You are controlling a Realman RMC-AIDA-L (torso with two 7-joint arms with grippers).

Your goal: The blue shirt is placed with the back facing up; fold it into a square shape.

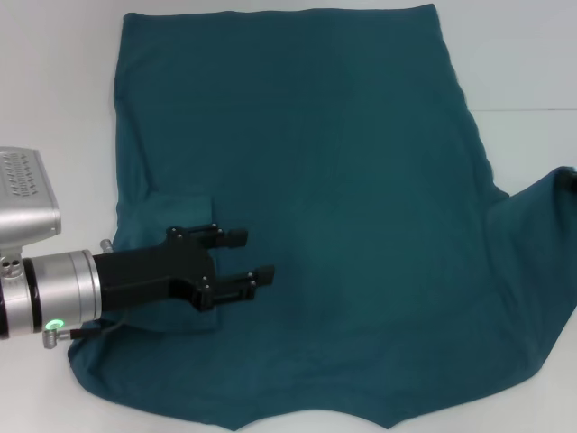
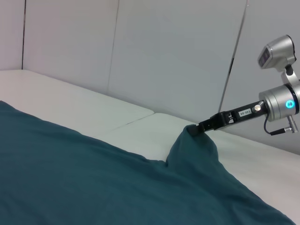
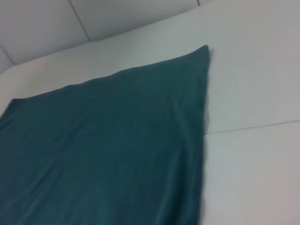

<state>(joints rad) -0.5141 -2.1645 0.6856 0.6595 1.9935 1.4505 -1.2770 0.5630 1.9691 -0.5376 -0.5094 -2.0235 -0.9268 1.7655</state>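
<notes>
Left gripper [image 1: 251,258]: reaches in from the robot's left over the near-left part of the cloth, black fingers parted with nothing between them; it sits above a small flap of fabric turned onto the body of the garment

Blue shirt [image 1: 343,198]: spread plain side up across the white table [image 1: 523,72], covering most of the head view; its near edge runs close to the near side of the table, its far edge lies straight and flat well beyond the left gripper; its left side shows a fold already laid inward

Right sleeve [image 1: 541,216]: drawn upward into a peak at the robot's right, off the flat of the cloth

Right gripper [image 2: 194,130]: seen from the left wrist view at the tip of that peak, black jaws closed on the raised fabric, silver arm behind it with a blue light; in the head view only a dark tip shows at the right border

Far corner [image 3: 204,49]: in the right wrist view the shirt's corner lies flat on the table, pale wall panels beyond
</notes>
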